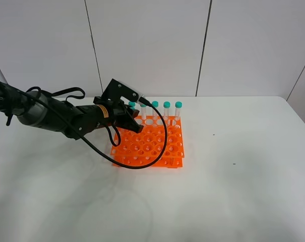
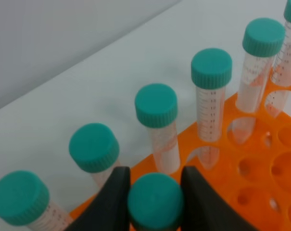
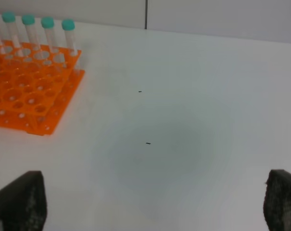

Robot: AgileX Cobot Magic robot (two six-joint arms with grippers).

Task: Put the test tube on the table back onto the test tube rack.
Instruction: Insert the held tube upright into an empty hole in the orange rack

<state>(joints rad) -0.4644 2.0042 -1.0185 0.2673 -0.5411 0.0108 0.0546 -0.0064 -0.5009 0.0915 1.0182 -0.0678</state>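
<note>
- White matte surface [image 1: 243,191] in front of pale wall panels [image 1: 147,45] carries one orange rack [image 1: 151,147], a two-tier grid of round holes.
- One test tube [image 2: 155,202] shows only its teal screw cap. The dark left pincer [image 2: 155,179] pinches it just in front of the rack's back row. Whether its tip sits in a hole cannot be told.
- Six other tubes [image 2: 156,110], clear with teal caps and printed scales, stand upright in that row.
- Right pincer [image 3: 155,197] is spread wide above the surface, well apart from the rack.
</note>
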